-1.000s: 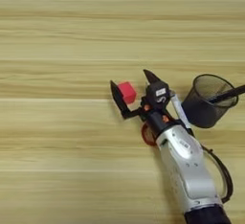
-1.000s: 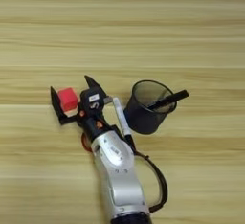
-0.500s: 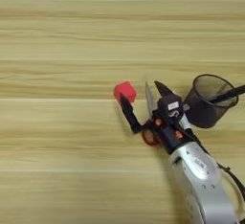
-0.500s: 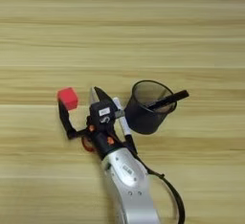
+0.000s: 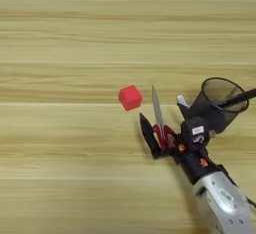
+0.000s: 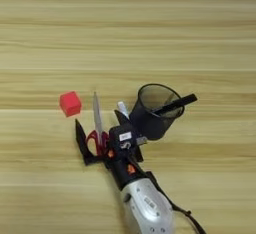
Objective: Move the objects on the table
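We are working with our right arm coming in from the bottom right, and our right gripper [image 5: 162, 128] is sitting low over the desk [image 5: 60, 43] with its two black fingers [image 5: 149, 135] spread wide apart. They are gripping nothing. The scissors [image 5: 159, 118] are lying between the fingers, red handles nearest the wrist and the silver blade pointing away from us, towards the far edge. Their long axis is running almost straight up the picture, roughly in line with the fingers, so a closing move would, we judge, catch them across the handles.

The red cube [image 5: 130, 97] is resting on the desk just beyond and to the left of the left fingertip, apart from it and from the scissor blade. It is not between the fingers.

A black mesh cup [image 6: 155, 110] is standing to the right of the gripper, close behind the right finger, with a dark pen-like stick leaning out of it. A small white tip is showing beside the cup; it is the marker.
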Controlling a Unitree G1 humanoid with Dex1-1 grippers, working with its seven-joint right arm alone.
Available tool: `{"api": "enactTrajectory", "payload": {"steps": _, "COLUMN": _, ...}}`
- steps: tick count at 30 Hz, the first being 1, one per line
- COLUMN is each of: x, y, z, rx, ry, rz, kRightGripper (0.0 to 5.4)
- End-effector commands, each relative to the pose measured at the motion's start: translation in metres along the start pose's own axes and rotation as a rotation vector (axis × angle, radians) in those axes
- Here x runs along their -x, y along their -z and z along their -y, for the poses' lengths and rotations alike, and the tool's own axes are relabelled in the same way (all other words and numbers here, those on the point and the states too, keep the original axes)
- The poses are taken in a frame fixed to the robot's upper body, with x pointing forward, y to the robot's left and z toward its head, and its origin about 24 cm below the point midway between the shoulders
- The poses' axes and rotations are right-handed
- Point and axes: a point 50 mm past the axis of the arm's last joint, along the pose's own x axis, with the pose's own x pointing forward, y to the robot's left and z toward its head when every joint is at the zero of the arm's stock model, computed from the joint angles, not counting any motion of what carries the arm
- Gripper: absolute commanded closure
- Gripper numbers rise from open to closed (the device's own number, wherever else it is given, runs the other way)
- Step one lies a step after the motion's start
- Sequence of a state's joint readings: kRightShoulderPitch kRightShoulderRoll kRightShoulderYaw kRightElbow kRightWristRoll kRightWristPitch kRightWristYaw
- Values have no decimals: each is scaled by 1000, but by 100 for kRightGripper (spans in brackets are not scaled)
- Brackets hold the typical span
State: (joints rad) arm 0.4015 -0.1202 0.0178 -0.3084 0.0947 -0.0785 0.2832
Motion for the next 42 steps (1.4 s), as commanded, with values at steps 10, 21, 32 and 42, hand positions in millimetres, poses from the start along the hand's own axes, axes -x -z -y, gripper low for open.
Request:
{"api": "enactTrajectory", "payload": {"steps": 10, "x": 12, "y": -1, "z": 9, "rx": 50, "ry": 143, "rz": 61, "kRightGripper": 5}}
{"api": "enactTrajectory", "payload": {"steps": 21, "x": 20, "y": 8, "z": 23, "rx": 28, "ry": 239, "rz": 19, "kRightGripper": 5}}
{"api": "enactTrajectory", "payload": {"steps": 32, "x": 23, "y": 11, "z": 37, "rx": 20, "ry": 315, "rz": -15, "kRightGripper": 5}}
{"api": "enactTrajectory", "payload": {"steps": 42, "x": 23, "y": 17, "z": 43, "rx": 8, "ry": 351, "rz": -64, "kRightGripper": 5}}
